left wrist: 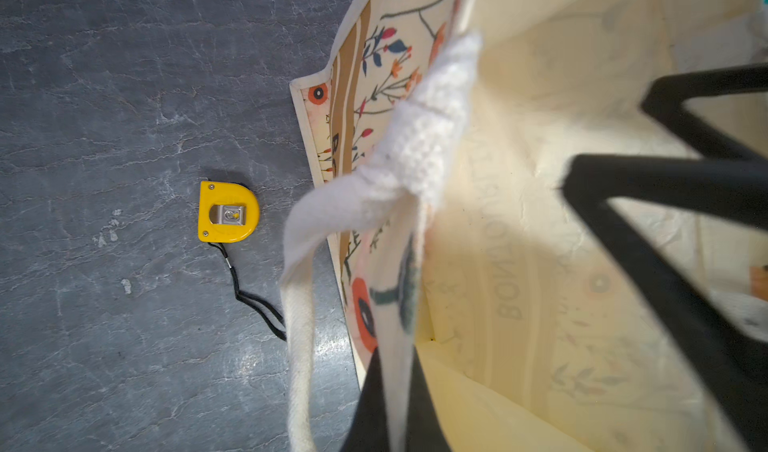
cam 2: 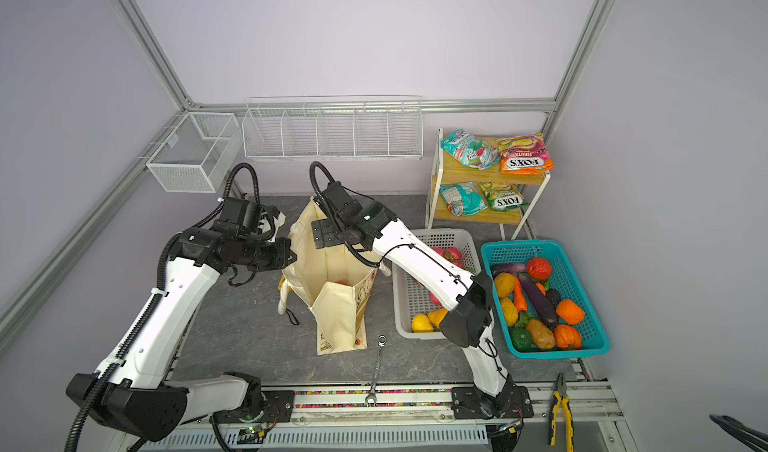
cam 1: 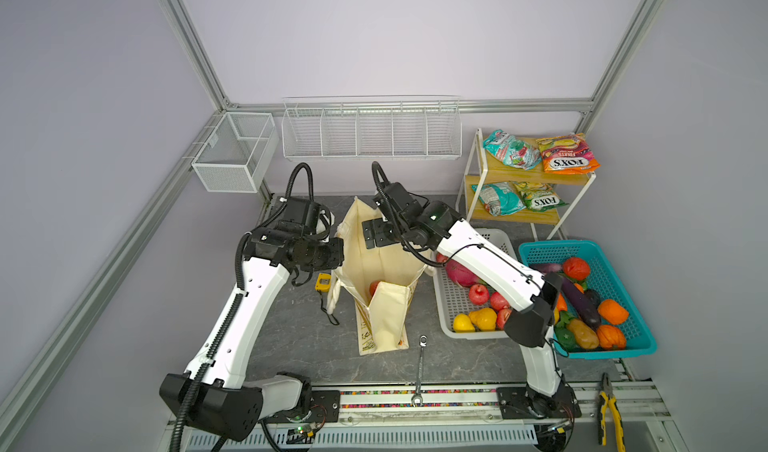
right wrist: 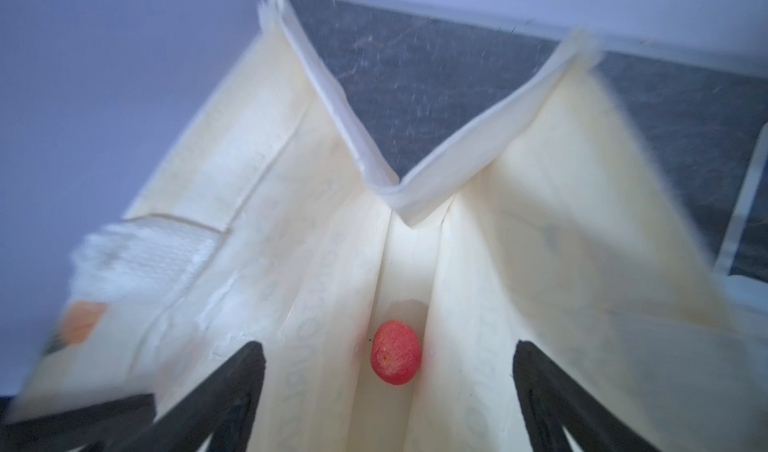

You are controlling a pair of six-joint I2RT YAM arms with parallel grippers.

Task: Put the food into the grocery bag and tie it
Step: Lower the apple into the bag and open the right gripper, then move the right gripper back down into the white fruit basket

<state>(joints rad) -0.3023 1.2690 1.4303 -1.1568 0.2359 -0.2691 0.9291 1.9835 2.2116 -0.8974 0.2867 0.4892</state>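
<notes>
The cream grocery bag (cam 1: pixel 384 317) stands open mid-table in both top views. My left gripper (left wrist: pixel 395 387) is shut on its left rim beside a white handle (left wrist: pixel 419 147), holding that side up. My right gripper (right wrist: pixel 388 348) hangs open over the bag's mouth (cam 1: pixel 376 238), fingers (right wrist: pixel 245 371) spread and empty. One red fruit (right wrist: pixel 395 352) lies alone on the bag's bottom, also seen in a top view (cam 1: pixel 374 288). More food fills the grey basket (cam 1: pixel 451 304) and teal basket (cam 1: pixel 544 252); snack packets (cam 1: pixel 567 153) lie on the shelf.
A yellow tape measure (left wrist: pixel 227 212) with a black cord lies just left of the bag. A wrench (cam 1: pixel 420 371) lies in front of it, pliers (cam 1: pixel 609 408) at the front right. White wire baskets (cam 1: pixel 372 134) hang on the back wall. The two-tier shelf (cam 1: pixel 515 174) stands back right.
</notes>
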